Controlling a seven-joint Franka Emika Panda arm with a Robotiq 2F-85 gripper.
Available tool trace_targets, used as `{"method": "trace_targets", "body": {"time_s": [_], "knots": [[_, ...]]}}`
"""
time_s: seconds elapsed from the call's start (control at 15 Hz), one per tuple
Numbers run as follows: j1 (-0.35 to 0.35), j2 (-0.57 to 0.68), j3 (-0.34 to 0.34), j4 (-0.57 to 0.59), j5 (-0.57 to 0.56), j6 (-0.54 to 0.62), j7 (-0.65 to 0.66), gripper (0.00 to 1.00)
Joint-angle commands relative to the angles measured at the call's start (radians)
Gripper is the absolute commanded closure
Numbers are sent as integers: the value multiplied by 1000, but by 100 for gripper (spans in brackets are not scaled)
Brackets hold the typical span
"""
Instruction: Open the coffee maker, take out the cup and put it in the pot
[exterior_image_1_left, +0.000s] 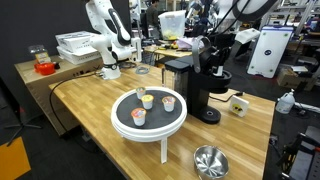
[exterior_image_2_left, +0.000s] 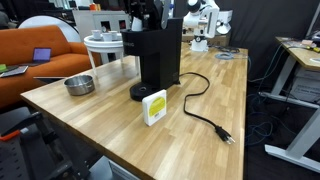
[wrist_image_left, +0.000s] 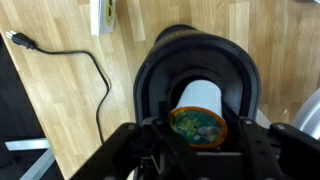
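Note:
The black coffee maker (exterior_image_1_left: 187, 85) stands on the wooden table and shows in both exterior views (exterior_image_2_left: 158, 55). In the wrist view its rounded top (wrist_image_left: 198, 60) is open below me. My gripper (wrist_image_left: 199, 140) hangs right over the machine (exterior_image_1_left: 214, 55) and is shut on the cup (wrist_image_left: 197, 122). The cup is a small white pod with a green and orange top, tilted, just above the opening. The shiny steel pot (exterior_image_1_left: 210, 160) sits empty near the table's edge, apart from the machine (exterior_image_2_left: 80, 85).
A white pedestal tray (exterior_image_1_left: 148, 128) with four small cups stands beside the machine. A yellow and white box (exterior_image_2_left: 153, 107) and the black power cord (exterior_image_2_left: 205, 110) lie on the table. Another white robot arm (exterior_image_1_left: 108, 40) stands behind.

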Motion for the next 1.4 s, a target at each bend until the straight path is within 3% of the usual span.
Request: {"method": "trace_targets", "body": {"time_s": [0.0,0.8,1.33], "knots": [[2,-55,9,7,5,-28,-27,74],[88,-279,88,-151,59,-54,-24,74],[165,-290,152,-241,78,18,-29,74]]}}
